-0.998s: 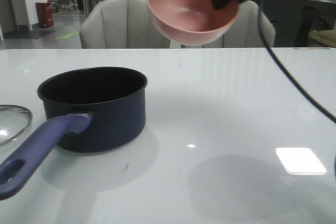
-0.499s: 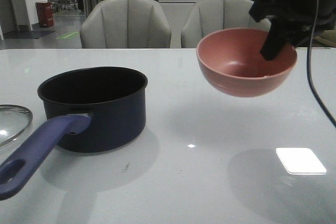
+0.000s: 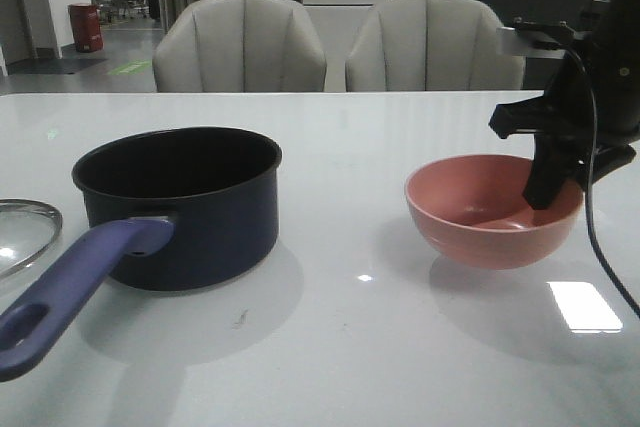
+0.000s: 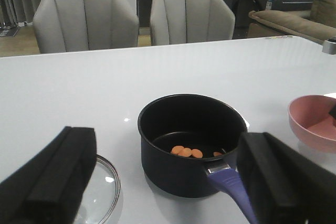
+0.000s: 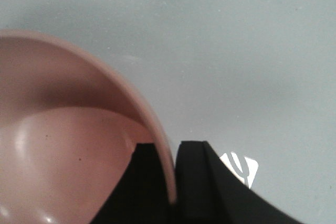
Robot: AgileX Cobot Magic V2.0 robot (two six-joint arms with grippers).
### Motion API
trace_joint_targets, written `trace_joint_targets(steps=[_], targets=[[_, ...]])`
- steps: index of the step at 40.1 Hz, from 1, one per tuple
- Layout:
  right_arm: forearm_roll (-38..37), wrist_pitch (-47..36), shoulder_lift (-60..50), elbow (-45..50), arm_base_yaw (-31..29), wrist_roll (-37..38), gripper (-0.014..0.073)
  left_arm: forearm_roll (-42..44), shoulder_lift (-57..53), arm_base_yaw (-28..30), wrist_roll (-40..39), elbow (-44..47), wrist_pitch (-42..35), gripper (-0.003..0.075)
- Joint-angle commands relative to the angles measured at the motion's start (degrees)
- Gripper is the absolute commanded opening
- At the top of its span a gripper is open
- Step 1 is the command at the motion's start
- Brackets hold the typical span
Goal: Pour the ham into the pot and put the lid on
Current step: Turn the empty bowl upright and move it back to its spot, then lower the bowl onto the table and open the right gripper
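Right end effector [image 3: 553, 190] pinches the empty pink bowl's [image 3: 480, 215] rim at right; ham [image 4: 187, 152] lies in pot [image 4: 191, 142]; left end effector [image 4: 165, 182] gapes, free for lid [image 4: 100, 195].

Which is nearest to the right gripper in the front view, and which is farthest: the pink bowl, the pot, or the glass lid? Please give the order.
1. The pink bowl, held by the right gripper at its rim, on the right.
2. The pot, left of the middle.
3. The glass lid, at the far left edge.
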Motion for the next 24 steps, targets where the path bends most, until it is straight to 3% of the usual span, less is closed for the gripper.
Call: trace_joint_targets(steps=[1, 10, 24], targets=[[0.44, -1.58, -2.31, -1.55, -0.67, -0.11, 0.0228, -0.51, 0.38, -0.36, 0.11, -1.67, -4.49, 0.0581], [0.44, -1.84, -2.56, -1.59, -0.82, -0.3, 0.0482, -0.51, 0.38, -0.36, 0.11, -1.67, -4.49, 0.0581], [0.31, 0.12, -16.45, 0.33, -0.68, -4.15, 0.0494, -0.51, 0.38, -0.36, 0.11, -1.67, -4.49, 0.0581]])
